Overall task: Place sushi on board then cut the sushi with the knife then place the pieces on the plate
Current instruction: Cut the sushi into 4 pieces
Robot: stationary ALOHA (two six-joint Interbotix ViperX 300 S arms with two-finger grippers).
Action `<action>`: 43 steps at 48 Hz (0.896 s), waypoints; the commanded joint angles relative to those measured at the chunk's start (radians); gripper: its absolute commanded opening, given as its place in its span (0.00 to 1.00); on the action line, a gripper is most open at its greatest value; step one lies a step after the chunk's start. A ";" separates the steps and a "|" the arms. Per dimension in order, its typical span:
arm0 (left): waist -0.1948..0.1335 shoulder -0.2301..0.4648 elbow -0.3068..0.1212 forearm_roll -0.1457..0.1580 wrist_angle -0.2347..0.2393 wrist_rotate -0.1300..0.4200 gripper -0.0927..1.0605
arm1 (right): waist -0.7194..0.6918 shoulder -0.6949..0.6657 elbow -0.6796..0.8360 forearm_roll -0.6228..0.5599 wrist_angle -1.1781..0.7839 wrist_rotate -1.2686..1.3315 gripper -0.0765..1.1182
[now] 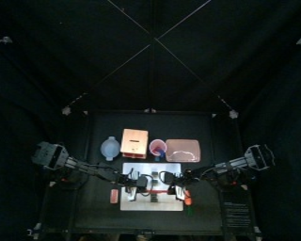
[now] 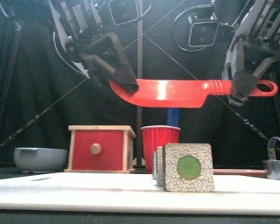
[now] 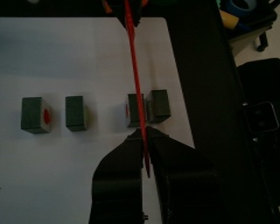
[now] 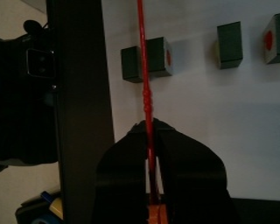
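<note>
Nothing to read out here, just a label at the table's corner with print too small to make out. The red knife (image 2: 166,90) is plain. The front sushi piece (image 2: 189,167) shows only a green oval. The box (image 2: 81,154), the red cup (image 2: 161,140) and the white board (image 2: 95,189) are unmarked too.

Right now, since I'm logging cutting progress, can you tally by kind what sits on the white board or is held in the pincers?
Sushi pieces: 4, on the white board
Red knife: 1, held above them by the left pincer and the right pincer
Total: 5
</note>
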 commanded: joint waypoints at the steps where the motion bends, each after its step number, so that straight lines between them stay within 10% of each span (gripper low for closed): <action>1: -0.005 -0.021 -0.006 -0.014 -0.011 0.002 0.44 | 0.002 -0.028 -0.003 0.003 0.002 0.003 0.37; 43: -0.040 0.054 0.011 -0.153 -0.052 0.003 0.44 | 0.055 0.109 -0.032 0.071 -0.002 0.006 0.37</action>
